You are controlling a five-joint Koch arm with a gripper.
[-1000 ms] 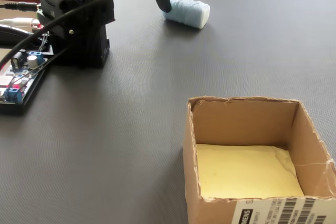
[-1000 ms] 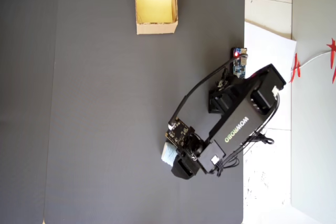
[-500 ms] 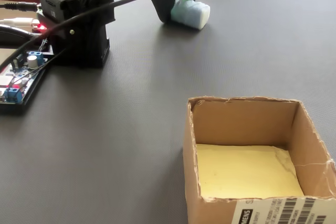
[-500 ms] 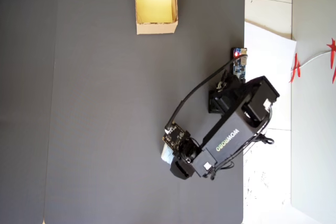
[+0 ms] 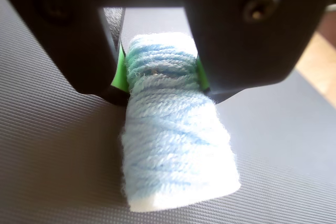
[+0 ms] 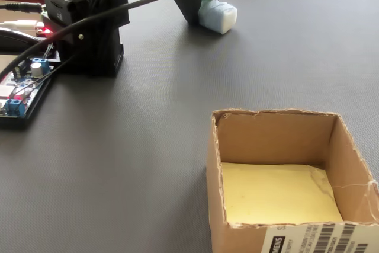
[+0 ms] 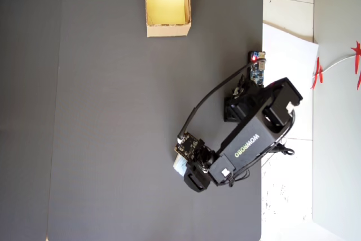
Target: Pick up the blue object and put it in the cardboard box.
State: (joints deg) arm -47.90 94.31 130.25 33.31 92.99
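Observation:
The blue object [image 5: 178,145] is a pale blue yarn roll, and my gripper [image 5: 160,77] is shut on its upper half, a green pad pressing each side. Its lower end sticks out below the jaws, right at the dark mat [image 5: 47,145]; I cannot tell whether it touches. In the fixed view the gripper [image 6: 204,1] and the roll [image 6: 219,16] are at the far end of the mat. The cardboard box [image 6: 272,137] stands open near the front, its yellowish floor bare. In the overhead view the roll [image 7: 179,166] is low and right, with the box [image 7: 168,29] at the top edge.
The arm's black base [image 6: 89,28] and a circuit board [image 6: 21,87] with wires stand at the left in the fixed view. Overhead, the mat's right edge [image 7: 262,38] borders white paper [image 7: 282,55]. A long stretch of dark mat [image 7: 124,111] separates roll and box.

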